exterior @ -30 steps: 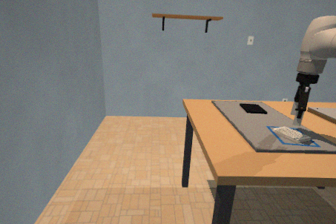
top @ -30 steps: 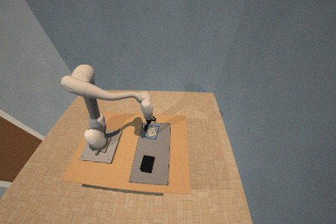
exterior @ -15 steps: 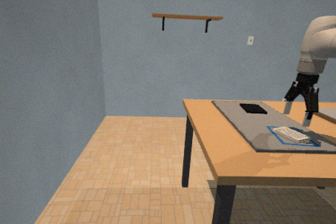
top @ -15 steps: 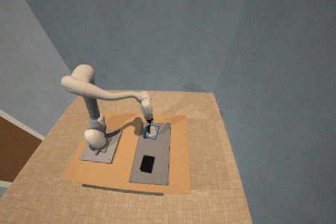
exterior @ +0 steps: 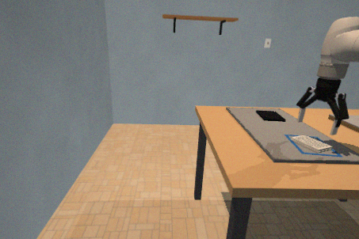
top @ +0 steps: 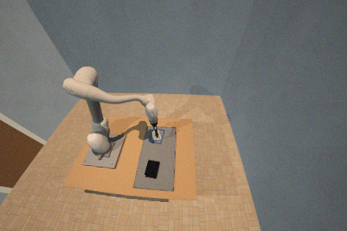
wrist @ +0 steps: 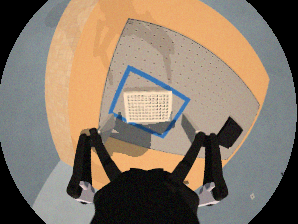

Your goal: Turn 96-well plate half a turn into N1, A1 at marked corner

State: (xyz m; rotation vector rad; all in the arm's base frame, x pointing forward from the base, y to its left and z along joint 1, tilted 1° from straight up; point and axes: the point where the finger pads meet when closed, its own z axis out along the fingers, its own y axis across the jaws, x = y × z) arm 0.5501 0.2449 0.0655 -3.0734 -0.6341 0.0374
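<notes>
The white 96-well plate point(exterior: 312, 142) lies flat inside the blue taped outline B1 on the grey deck; it also shows in the wrist view point(wrist: 153, 106) and in the top view point(top: 156, 135). The black plate nest N1 point(top: 152, 168) is empty at the deck's other end, also seen in the exterior view point(exterior: 270, 115) and the wrist view point(wrist: 229, 132). My gripper point(exterior: 320, 121) hangs open and empty a little above the plate, fingers spread wide point(wrist: 145, 192). The cut corner is too small to tell.
The grey deck point(top: 156, 158) lies on the orange wooden table. The arm's base point(top: 99, 143) stands on a grey plate to the left of the deck. A wall shelf point(exterior: 200, 18) hangs far behind.
</notes>
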